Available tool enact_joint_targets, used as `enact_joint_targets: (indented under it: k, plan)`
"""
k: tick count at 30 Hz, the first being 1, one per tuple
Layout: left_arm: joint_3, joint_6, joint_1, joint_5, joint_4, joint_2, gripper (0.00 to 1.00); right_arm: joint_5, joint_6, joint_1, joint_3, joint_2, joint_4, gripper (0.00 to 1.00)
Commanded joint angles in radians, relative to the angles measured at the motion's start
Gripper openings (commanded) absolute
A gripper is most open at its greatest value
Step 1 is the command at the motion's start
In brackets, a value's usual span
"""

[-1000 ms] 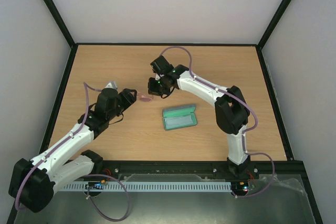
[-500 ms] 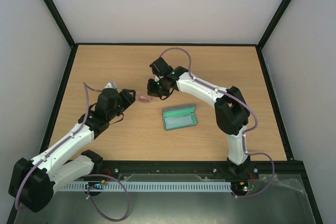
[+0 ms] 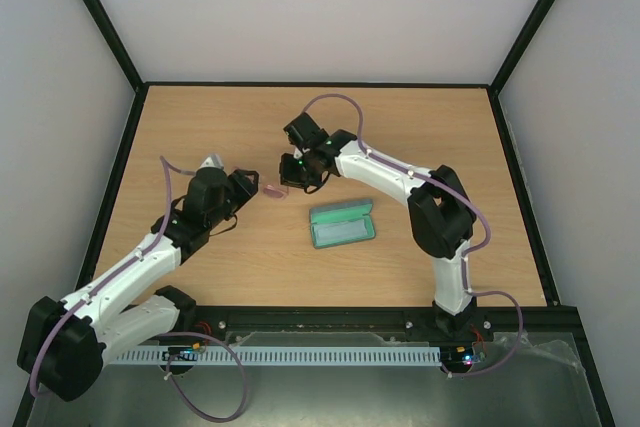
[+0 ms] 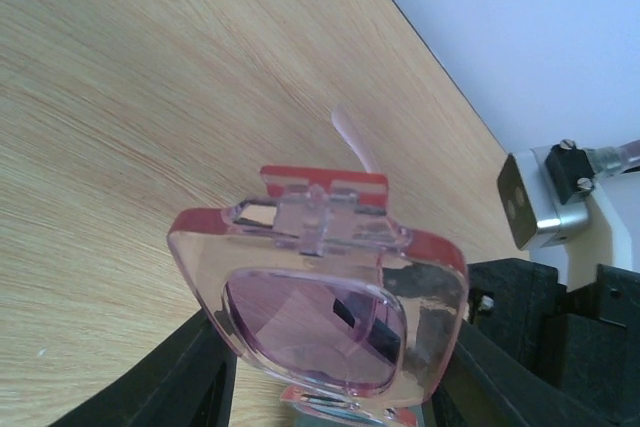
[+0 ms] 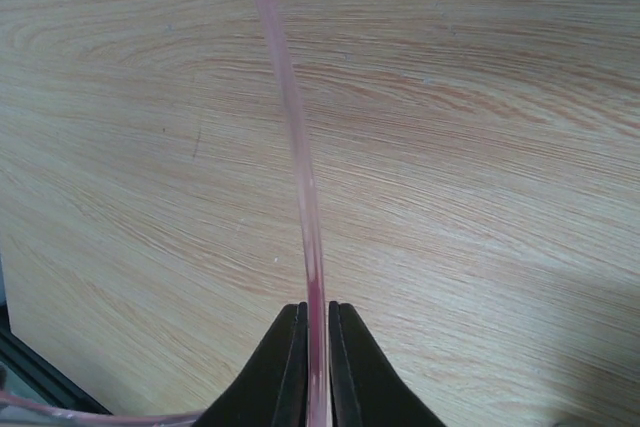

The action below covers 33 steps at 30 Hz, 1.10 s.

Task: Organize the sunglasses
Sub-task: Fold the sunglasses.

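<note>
The sunglasses [image 4: 320, 297] hang above the tabletop [image 3: 200, 127], between both pincers. The left pincer [image 4: 335, 387] has narrowed to half-open around the lens front [image 4: 310, 332]; whether it grips yet cannot be told. The right pincer [image 5: 316, 347] stays pinched on one temple arm [image 5: 298, 147] and has shifted slightly toward the left one. A handover seems under way.

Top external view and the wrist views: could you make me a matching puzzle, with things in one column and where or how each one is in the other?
1. sunglasses
2. case
3. right claw
4. left claw

A. lies open, green inside
B. pinched shut on one thin pink arm
C. one finger on each side of the lens front
D. between the two claws

Pairs: 1-D, 2-A, 3-B, 4-C
</note>
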Motion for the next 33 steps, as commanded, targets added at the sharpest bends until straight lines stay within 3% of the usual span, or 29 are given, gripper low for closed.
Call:
enact_joint_targets:
  k: [1,6,17,26,33]
  plan:
    - [0.006,0.028,-0.001,-0.032,-0.027,-0.001,0.30,0.001,-0.009,0.006,-0.014,-0.070,-0.015,0.08]
    - [0.020,0.045,-0.001,-0.020,-0.044,-0.002,0.29,0.008,-0.025,-0.003,-0.015,-0.090,-0.023,0.16]
    - [0.084,0.147,0.002,0.077,-0.114,-0.008,0.28,-0.022,-0.081,-0.084,-0.083,-0.219,-0.040,0.18]
    - [0.175,0.298,0.056,0.356,-0.162,-0.030,0.29,-0.032,-0.206,-0.179,-0.207,-0.366,-0.090,0.19]
    - [0.265,0.349,0.066,0.512,-0.179,-0.014,0.29,0.037,-0.249,-0.182,-0.232,-0.421,-0.141,0.19]
